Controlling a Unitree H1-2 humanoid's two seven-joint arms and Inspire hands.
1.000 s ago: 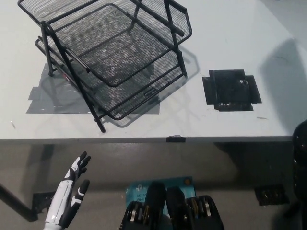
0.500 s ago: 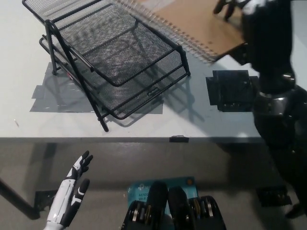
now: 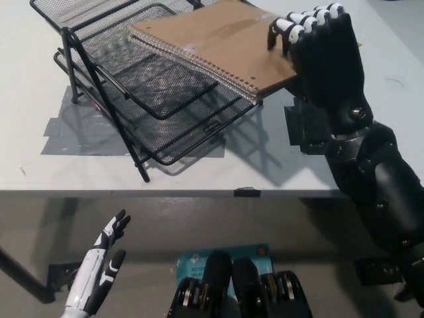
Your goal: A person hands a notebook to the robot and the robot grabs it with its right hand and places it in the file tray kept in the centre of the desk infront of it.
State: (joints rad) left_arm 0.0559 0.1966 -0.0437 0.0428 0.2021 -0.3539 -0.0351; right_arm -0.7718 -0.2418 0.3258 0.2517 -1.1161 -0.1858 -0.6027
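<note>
The black right hand [image 3: 317, 40] was clamped on the near right corner of the notebook [image 3: 218, 41], its pale-tipped fingers [image 3: 301, 21] curled over the brown cover while the palm sat under that edge. Half a second before, the same hand had been higher and farther back, with the notebook blurred near the top of the view; a second before, neither hand nor notebook was over the desk at all. So the arm had swung in from the right and lowered, bringing the notebook level above the file tray [image 3: 159, 99].

The notebook lay tilted only slightly, its spiral binding facing the robot and running along the near long edge. Most of the cover overhung the upper basket of the tray, with the gripped corner projecting past the basket's right rim. Whether the underside already touched the mesh could not be told from this angle.

I judge the handover done and the carry nearly finished, with the release still to come. The next move would call for sliding the notebook a little farther left so it clears the rim before the fingers let go; otherwise the binding could catch on the wire edge.

Beyond the tray, grey tape [image 3: 73, 132] and a black taped patch [image 3: 306, 129] marked the white desk [image 3: 199, 175]. The white left hand [image 3: 99, 268] rested below the desk edge at lower left, fingers spread and empty.
</note>
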